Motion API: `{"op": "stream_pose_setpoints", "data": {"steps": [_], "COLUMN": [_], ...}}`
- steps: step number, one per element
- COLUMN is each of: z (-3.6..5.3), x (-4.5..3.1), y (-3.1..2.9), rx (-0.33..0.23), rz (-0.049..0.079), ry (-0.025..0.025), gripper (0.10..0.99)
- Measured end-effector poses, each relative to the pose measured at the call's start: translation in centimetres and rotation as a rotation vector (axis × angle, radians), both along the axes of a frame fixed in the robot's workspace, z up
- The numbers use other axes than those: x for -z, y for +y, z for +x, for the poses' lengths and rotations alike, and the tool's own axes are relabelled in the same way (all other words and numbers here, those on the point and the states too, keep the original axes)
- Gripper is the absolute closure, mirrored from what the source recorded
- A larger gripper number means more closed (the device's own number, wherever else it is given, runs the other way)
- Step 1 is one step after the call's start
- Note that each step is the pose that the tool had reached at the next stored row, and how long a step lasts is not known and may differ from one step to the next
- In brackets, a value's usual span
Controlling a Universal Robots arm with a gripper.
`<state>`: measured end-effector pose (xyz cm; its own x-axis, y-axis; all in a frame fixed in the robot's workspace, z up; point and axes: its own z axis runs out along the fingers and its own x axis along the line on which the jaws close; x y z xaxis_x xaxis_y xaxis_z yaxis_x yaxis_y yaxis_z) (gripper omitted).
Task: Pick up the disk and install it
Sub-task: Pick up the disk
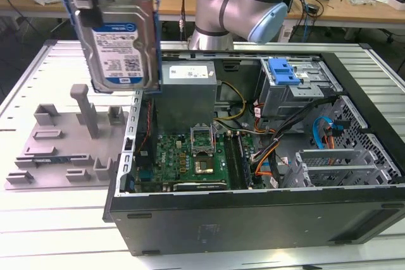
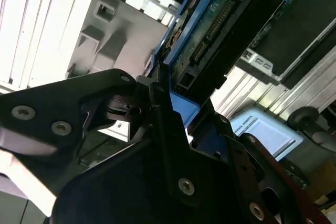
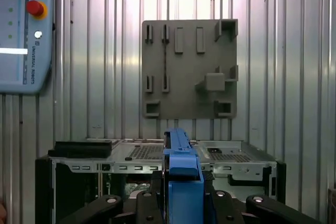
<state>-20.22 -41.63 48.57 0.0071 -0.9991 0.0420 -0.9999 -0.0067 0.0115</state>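
— What is shown in the exterior view?

— The disk (image 1: 123,42) is seen held in the air by the claw (image 1: 88,7), which is clamped on its upper end. It hangs over the edge of the open case (image 1: 253,219) on the exterior view's left, clear of everything below. Its long axis is set nearly upright, a little tilted, and the labelled face is turned to the camera. The arm (image 1: 240,4) is seen behind the case, and a blue latch (image 1: 283,71) on the cage inside it.

— What is added by the second wrist view?

— The disk's (image 2: 210,30) other face is shown: a circuit board and connector, edged in blue. The black claw (image 2: 168,108) is seen closed on that blue frame. A grey plate (image 2: 115,30) lies beyond, and a pendant (image 2: 265,129) off to one side.

— And by the first wrist view?

— The disk (image 3: 181,169) is seen edge-on, as a narrow blue strip gripped between the two sides of the claw (image 3: 181,198). The case (image 3: 236,156) is seen just past it, the plate (image 3: 189,69) farther off, and the pendant (image 3: 23,30) with its red button.

— The surface and the room?

— The case and the plate (image 1: 57,150) are carried by a ribbed metal table (image 1: 57,238). Further tables (image 1: 354,6), wooden and cluttered, are seen behind.
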Motion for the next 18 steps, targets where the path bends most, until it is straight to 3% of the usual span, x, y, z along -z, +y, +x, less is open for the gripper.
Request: {"op": "stream_pose_setpoints", "data": {"steps": [1,3,4,16,18], "z": [0.96,1.96,3.46,10.19,12.06], "x": [-0.01,-0.02,-0.03,-0.1,-0.12], "y": [-0.38,-0.78,-1.37,-4.04,-4.8], "rx": [0.0,0.0,0.0,0.0,0.0], "rz": [0.0,0.0,0.0,0.0,0.0], "ry": [0.0001,0.0001,0.0002,0.0008,0.0009], "gripper": [0.722,0.722,0.722,0.722,0.722]}}
